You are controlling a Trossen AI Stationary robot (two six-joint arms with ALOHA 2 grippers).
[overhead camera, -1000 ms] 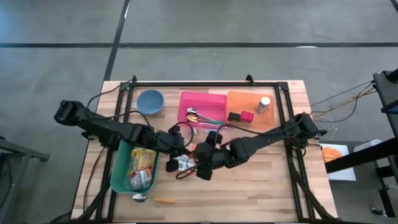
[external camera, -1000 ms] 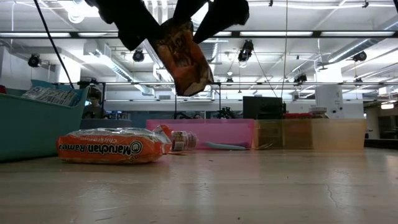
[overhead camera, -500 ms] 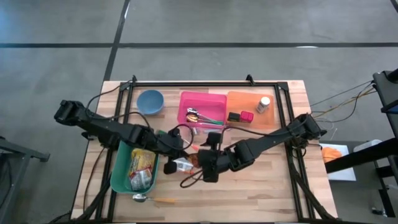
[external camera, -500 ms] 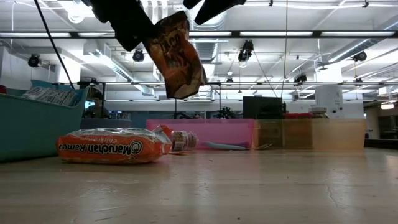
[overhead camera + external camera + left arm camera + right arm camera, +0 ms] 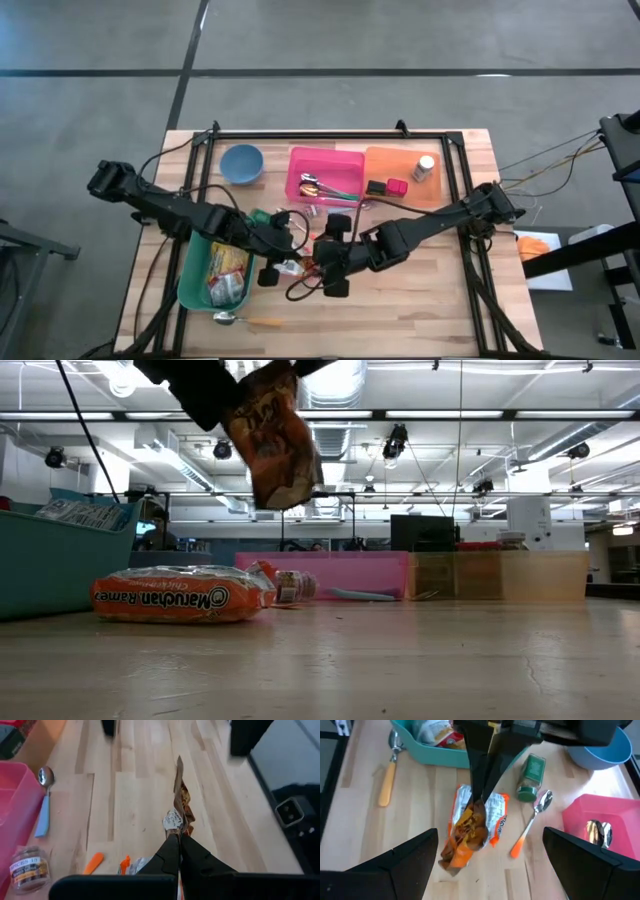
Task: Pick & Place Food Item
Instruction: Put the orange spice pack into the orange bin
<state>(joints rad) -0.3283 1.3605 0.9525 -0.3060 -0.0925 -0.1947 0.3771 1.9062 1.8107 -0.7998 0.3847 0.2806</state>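
A brown-and-orange snack bag (image 5: 272, 442) hangs in the air above the table's middle, with my left gripper (image 5: 179, 839) shut on it. Under it, an orange ramen pack (image 5: 175, 598) lies flat on the table. My right gripper (image 5: 495, 865) stands wide open just right of the bag (image 5: 466, 832) and above it, its fingers on either side without touching. In the high view the two grippers (image 5: 280, 262) (image 5: 335, 275) face each other over the bag (image 5: 300, 268). My left gripper pinches the bag's upper edge (image 5: 476, 804) between its two shut fingers (image 5: 480, 780), which slant down from the table's left. The bag is lifted clear of the table. It hangs tilted below the fingers, edge-on (image 5: 181, 795) in the left wrist view.
A teal bin (image 5: 195, 275) with packets stands at the near left. A blue bowl (image 5: 242, 163), a pink bin (image 5: 325, 165) and an orange tray (image 5: 400, 170) line the far side. A green spice jar (image 5: 530, 775), a small jar (image 5: 30, 870) and spoons (image 5: 532, 820) (image 5: 390, 770) lie around.
My right gripper has risen away from the bag and rolled, staying open; it has almost left the low view. The bag, still hanging from my shut left gripper, has shifted a little toward the table's left and turned.
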